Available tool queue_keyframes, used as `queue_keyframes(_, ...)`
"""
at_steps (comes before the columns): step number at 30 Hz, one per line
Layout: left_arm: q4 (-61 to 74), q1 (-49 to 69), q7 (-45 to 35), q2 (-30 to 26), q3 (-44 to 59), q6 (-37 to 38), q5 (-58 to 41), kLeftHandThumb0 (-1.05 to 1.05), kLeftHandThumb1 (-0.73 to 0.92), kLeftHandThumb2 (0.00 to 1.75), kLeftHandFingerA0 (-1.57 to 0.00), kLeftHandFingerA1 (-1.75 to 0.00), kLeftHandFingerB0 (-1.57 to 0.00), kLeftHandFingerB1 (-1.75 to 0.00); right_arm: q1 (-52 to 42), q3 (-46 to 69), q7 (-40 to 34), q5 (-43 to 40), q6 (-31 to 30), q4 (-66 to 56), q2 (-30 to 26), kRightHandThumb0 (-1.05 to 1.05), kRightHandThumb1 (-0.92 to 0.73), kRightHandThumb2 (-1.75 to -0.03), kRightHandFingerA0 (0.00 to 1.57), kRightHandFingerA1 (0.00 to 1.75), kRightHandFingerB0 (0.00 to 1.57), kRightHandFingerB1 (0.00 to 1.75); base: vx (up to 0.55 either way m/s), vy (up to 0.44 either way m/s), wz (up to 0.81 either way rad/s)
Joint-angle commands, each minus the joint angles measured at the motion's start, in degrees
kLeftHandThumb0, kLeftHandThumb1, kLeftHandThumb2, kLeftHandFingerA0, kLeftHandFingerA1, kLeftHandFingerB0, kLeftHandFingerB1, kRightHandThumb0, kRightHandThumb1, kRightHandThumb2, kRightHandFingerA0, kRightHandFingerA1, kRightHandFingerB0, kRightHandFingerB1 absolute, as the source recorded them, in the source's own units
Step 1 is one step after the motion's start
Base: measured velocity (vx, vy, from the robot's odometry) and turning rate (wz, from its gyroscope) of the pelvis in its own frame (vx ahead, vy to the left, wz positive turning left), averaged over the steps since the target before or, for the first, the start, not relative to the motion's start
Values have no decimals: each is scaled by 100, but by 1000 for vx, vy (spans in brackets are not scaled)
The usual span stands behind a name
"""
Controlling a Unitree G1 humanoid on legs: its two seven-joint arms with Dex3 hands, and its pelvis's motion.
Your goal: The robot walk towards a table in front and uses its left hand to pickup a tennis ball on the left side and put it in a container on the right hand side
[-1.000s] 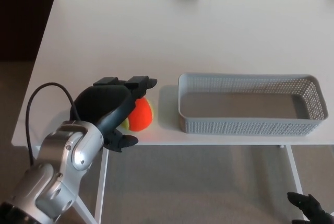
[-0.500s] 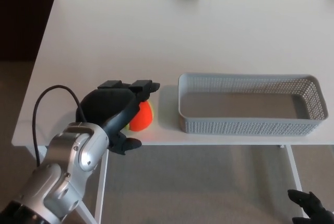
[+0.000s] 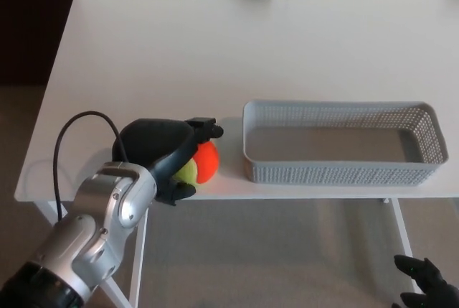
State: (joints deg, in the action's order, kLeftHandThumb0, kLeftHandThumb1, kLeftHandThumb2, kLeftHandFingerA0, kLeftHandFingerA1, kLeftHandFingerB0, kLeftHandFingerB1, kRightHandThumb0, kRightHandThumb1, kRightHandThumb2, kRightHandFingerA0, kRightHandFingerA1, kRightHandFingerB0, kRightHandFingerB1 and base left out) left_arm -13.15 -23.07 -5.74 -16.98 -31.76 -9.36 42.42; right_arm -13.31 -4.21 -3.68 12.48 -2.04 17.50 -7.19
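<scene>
- Since half a second ago, the left robot hand [image 3: 166,156] has slid a little to the right along the near edge of the bench [image 3: 215,49]. The tennis ball [image 3: 201,164] has come with it, and now shows more yellow-green beside the orange.
- Head view: the left robot hand grips the tennis ball, fingers over its top and thumb beneath. The ball is at the bench's front edge, near the left end of the grey container [image 3: 341,171] but apart from it.
- The right robot hand [image 3: 427,294] hangs at the bottom right, below the bench. It is open.

No readable text, label, brand, number or sign appears on anything.
</scene>
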Motion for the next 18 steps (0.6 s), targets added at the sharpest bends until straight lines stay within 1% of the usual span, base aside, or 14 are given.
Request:
queue_keyframes(1, -166, 53, 208, 0, 47, 103, 104, -18, 75, 57, -62, -162, -71, -71, 67, 56, 5, -34, 25, 24, -60, -11, -62, -108, 17, 62, 8, 54, 0, 0, 0)
queue_keyframes(2, -169, 58, 311, 15, 91, 180, 71, -18, 75, 57, -62, -162, -71, -71, 89, 61, 0, -33, 36, 54, -59, -11, -62, -108, 17, 62, 8, 54, 0, 0, 0)
queue_keyframes(3, -148, 79, 321, 15, 112, 208, 50, -31, 67, 63, -77, -152, -70, -60, 67, 64, -3, -43, 41, 45, -47, -10, -75, -87, 19, 65, 9, 50, 0, 0, 0)
queue_keyframes(5, -92, 117, 337, 10, 148, 278, 21, -29, 67, 62, -76, -154, -68, -56, 24, 47, -21, -12, 19, 3, -44, -9, -76, -87, 18, 65, 11, 50, 0, 0, 0)
queue_keyframes(6, 5, 120, 240, 36, 166, 223, -1, -16, 76, 58, -64, -161, -72, -61, 2, 51, -9, -3, -6, -6, -67, -10, -78, -85, 19, 64, 10, 50, 0, 0, 0)
queue_keyframes(7, 44, 121, 197, 48, 174, 200, -7, -16, 76, 58, -64, -161, -72, -61, -6, 53, -4, 0, -16, -8, -77, -10, -78, -85, 19, 64, 10, 50, 0, 0, 0)
queue_keyframes(8, 75, 124, 176, 47, 195, 202, -20, -14, 77, 58, -62, -161, -68, -78, 2, 60, -5, -10, -6, 13, -73, -12, -63, -108, 17, 62, 8, 54, 0, 0, 0)
queue_keyframes(9, 90, 127, 165, 48, 206, 203, -23, -14, 77, 58, -62, -161, -68, -78, 6, 64, -5, -15, -1, 22, -72, -12, -63, -108, 17, 62, 8, 54, 0, 0, 0)
queue_keyframes(10, 130, 62, 130, 61, 272, 215, -88, -22, 72, 61, -74, -155, -67, -83, 74, 78, -11, -29, 4, 61, -63, -12, -62, -107, 17, 61, 8, 54, 0, 0, 0)
queue_keyframes(11, 217, 65, 129, 63, 342, 238, -145, -12, 82, 58, -60, -167, -57, -114, 73, 64, -16, -10, -31, 32, -56, -10, -78, -83, 18, 63, 11, 50, 0, 0, 0)
queue_keyframes(14, 356, 101, 76, 63, 440, 250, -228, -12, 84, 58, -59, -167, -57, -113, 72, 46, 7, 8, -72, 20, -66, -10, -78, -84, 18, 63, 11, 50, 0, 0, 0)
queue_keyframes(15, 595, 111, -27, 131, 618, 141, -410, -14, 86, 59, -61, -166, -56, -112, 66, 61, 26, -26, -87, 16, -53, -6, -74, -91, 17, 62, 7, 50, 0, 0, 0)
queue_keyframes(16, 816, 104, -124, 193, 757, 10, -524, -30, 73, 66, -71, -147, -63, -58, 70, 76, 35, -48, -70, 36, -53, -8, -79, -82, 18, 63, 11, 50, 0, 0, 0)
queue_keyframes(18, 1260, -58, -287, 327, 1097, -215, -724, -22, 75, 64, -76, -136, -66, -50, 87, 96, 31, -54, -30, 42, -68, -8, -79, -83, 18, 63, 11, 50, 0, 0, 0)
